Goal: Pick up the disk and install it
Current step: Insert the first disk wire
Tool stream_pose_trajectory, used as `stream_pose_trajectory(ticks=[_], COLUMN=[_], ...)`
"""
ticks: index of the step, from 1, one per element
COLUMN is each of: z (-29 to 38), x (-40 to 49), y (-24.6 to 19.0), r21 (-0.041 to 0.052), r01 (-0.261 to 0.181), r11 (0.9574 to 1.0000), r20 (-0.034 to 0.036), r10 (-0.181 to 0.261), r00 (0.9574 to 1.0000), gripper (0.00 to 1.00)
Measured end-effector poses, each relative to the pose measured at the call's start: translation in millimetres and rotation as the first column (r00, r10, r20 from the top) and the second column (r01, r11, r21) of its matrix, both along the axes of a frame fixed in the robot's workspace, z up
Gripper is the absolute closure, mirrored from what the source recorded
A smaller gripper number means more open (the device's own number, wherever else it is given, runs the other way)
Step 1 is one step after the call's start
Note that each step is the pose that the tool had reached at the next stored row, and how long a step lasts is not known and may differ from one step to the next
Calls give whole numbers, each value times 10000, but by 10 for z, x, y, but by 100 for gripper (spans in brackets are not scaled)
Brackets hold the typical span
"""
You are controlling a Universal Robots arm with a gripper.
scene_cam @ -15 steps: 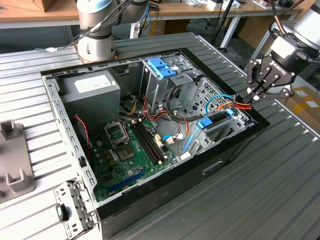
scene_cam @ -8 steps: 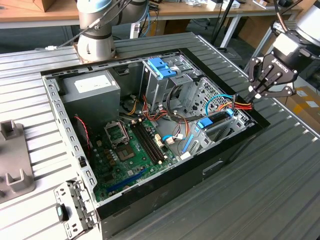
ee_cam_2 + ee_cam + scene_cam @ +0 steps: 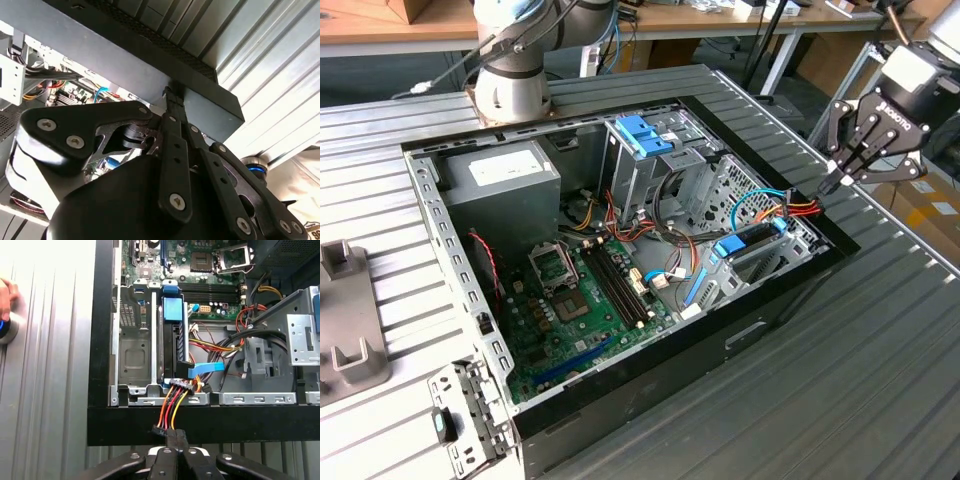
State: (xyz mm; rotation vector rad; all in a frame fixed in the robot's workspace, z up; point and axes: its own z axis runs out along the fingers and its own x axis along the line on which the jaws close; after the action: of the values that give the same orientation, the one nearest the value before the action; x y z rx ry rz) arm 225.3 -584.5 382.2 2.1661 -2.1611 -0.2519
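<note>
Ribbed grey metal tabletop (image 3: 880,330) carries an open black computer case (image 3: 620,400), its green motherboard (image 3: 570,300) and steel drive cage (image 3: 135,355) exposed. Inside that cage, the disk (image 3: 172,335) with its blue end tab sits slotted upright. At the case's outer wall beside the cage, the black gripper (image 3: 174,436) has its fingers pinched together on a red, orange and yellow power cable (image 3: 170,407).

The disk (image 3: 171,347) shows glossy blue plastic; the case (image 3: 460,300) and ribbed table (image 3: 880,360) look matt metal.
</note>
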Motion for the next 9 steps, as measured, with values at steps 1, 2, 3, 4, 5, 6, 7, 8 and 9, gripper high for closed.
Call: stream_pose_trajectory(ticks=[1, 2, 3, 4, 5, 6, 7, 8, 9], z=[0, -57, -207, -298, -308, -308, -309, -310, -309], x=[32, 153, 159, 107, 67, 28, 8, -2, -21], y=[-4, -78, -80, -80, -80, -81, -80, -80, -80], r21=[1, 1, 0, -3, -3, -6, -1, 0, -1], r01=[0, 1, 0, 0, -1, 1, -1, -2, -2], r11=[10000, 10000, 10000, 10000, 10000, 10000, 10000, 10000, 10000], r20=[-60, -431, -531, -531, -531, -532, -532, -532, -530], r10=[0, -1, 0, 0, 1, -1, 1, 2, 2], r00=[10000, 9991, 9986, 9986, 9986, 9986, 9986, 9986, 9986], gripper=[90, 90, 90, 90, 90, 90, 90, 90, 90])
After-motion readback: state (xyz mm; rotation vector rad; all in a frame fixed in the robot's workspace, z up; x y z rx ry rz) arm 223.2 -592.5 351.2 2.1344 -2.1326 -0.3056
